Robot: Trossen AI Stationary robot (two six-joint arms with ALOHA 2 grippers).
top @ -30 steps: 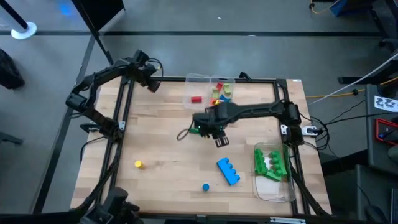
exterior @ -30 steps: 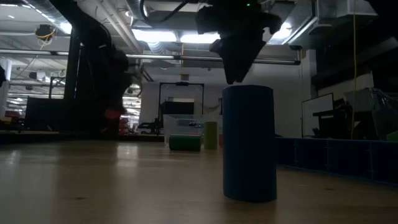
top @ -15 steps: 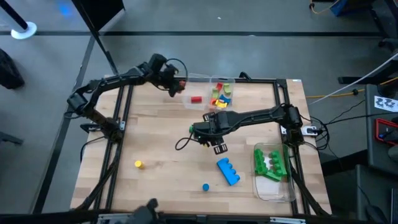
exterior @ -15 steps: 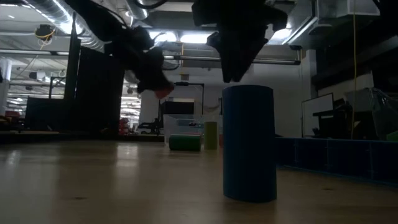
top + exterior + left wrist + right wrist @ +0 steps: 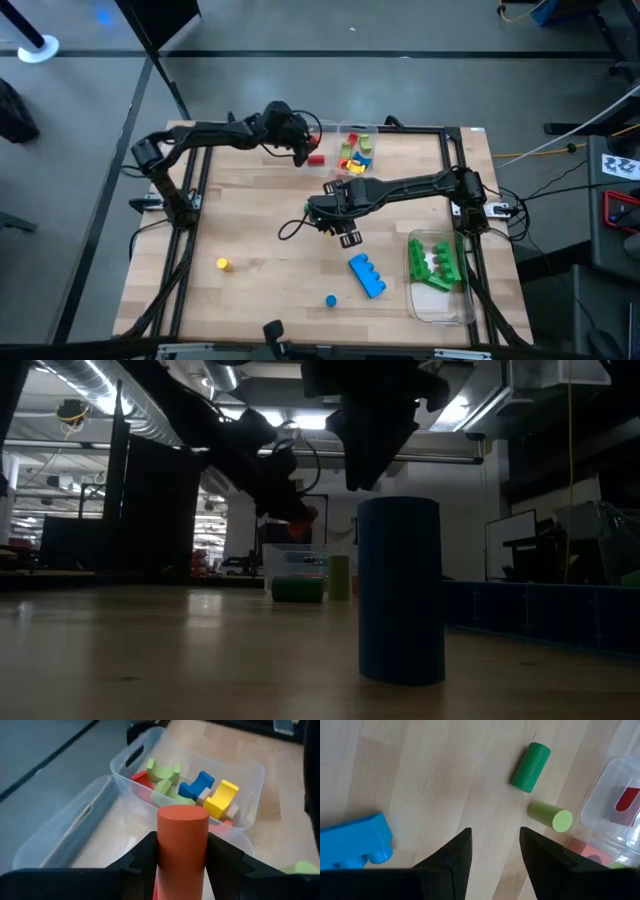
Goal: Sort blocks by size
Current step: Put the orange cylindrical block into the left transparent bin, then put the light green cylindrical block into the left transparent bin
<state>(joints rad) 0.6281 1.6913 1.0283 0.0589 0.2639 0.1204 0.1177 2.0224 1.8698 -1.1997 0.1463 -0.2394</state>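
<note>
Red cylinder block (image 5: 182, 845): clamped upright in left end effector (image 5: 303, 148) at the worktop's far edge, directly above the clear container (image 5: 65, 840); right end effector (image 5: 492, 851), mid-worktop, apart and empty.

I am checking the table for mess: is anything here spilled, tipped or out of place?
Nothing looks spilled or damaged. Loose pieces wait unsorted: a blue brick, a blue cylinder and a yellow cylinder. The left pincer holds a red cylinder near the bin.
</note>
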